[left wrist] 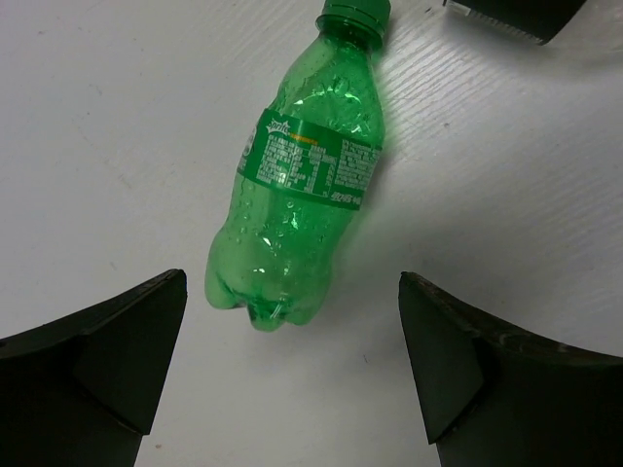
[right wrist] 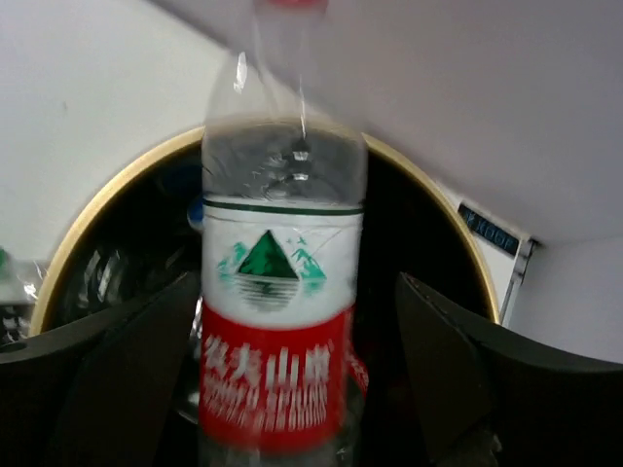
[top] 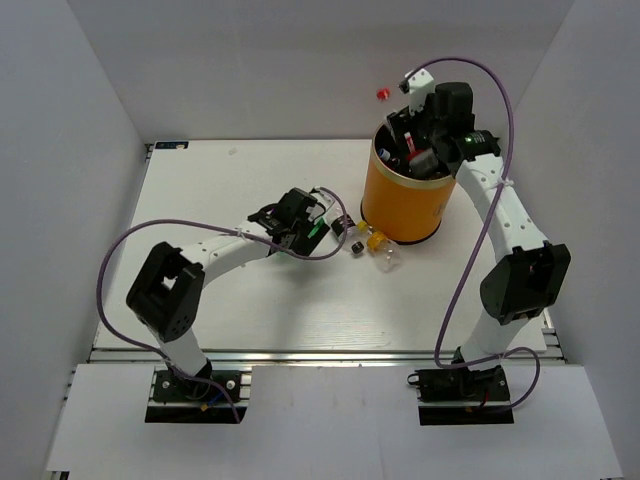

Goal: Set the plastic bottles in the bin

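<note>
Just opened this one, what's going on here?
The right gripper hangs over the orange bin with a clear red-labelled bottle between its jaws. These look wider than the bottle, so it seems to be dropping in. The left gripper, open, hovers over a green bottle lying on the table. A yellow-capped clear bottle lies beside the bin.

The green bottle [left wrist: 297, 185] has a green label with white print and a thin yellow stripe; the table [left wrist: 117, 126] is white. The clear bottle [right wrist: 280, 321] has a white and red label with a green mountain. The bin [top: 400, 205] is orange, black inside.
</note>
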Robot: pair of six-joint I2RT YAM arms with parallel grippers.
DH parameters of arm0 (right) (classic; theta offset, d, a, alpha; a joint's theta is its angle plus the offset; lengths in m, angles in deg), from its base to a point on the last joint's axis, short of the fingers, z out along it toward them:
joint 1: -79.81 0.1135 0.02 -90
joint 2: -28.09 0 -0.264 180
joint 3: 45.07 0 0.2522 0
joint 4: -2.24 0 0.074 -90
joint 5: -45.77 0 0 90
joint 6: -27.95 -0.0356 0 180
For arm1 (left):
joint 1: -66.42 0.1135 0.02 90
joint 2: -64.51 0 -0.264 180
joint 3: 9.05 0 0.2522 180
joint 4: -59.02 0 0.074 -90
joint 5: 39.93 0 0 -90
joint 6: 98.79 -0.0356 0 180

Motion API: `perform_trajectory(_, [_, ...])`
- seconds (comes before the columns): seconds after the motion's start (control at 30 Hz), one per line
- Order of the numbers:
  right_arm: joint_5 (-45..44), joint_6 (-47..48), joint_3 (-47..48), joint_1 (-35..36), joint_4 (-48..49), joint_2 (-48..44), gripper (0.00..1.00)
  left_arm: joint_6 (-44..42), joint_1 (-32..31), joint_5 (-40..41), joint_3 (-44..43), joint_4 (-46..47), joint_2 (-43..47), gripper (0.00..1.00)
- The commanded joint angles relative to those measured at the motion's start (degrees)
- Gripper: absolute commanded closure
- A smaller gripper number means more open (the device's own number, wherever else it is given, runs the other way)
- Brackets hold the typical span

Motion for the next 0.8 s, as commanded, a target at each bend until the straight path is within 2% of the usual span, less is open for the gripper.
perform_trajectory(0.0, [4.90,-0.06,-3.43,-2.05,0.51,-2.16,0.12,-0.95,1.12,-1.53,-3.67,0.69,-1.19,0.01])
perform_trajectory(0.23, [12.01,-0.93,-11.17,-4.51,2.45,-7.96,0.10,-0.95,1.65,-0.38,-5.79,0.07,-5.24,0.01])
perform_trajectory(0.53, [22.47,-2.87,-30.67,-5.57,5.62,-27.55,0.10,-2.79,2.70,0.05,-8.78,0.07,-11.29,0.01])
perform_trajectory(0.6, [23.98,-2.78,-32.27,-5.48,4.83,-32.65,0.10,-2.79,2.70,-0.65,-10.62,-1.59,-12.79,0.04])
perform_trajectory(0.67, [25.64,-2.52,-35.43,-5.48,3.95,-37.28,0.10,-2.79,3.23,-2.05,-11.14,-2.38,-14.55,0.13])
perform_trajectory(0.77, [27.75,-1.90,-39.73,-5.48,2.99,-41.34,0.10,-2.79,3.23,-2.67,-11.76,-4.05,-15.61,0.17])
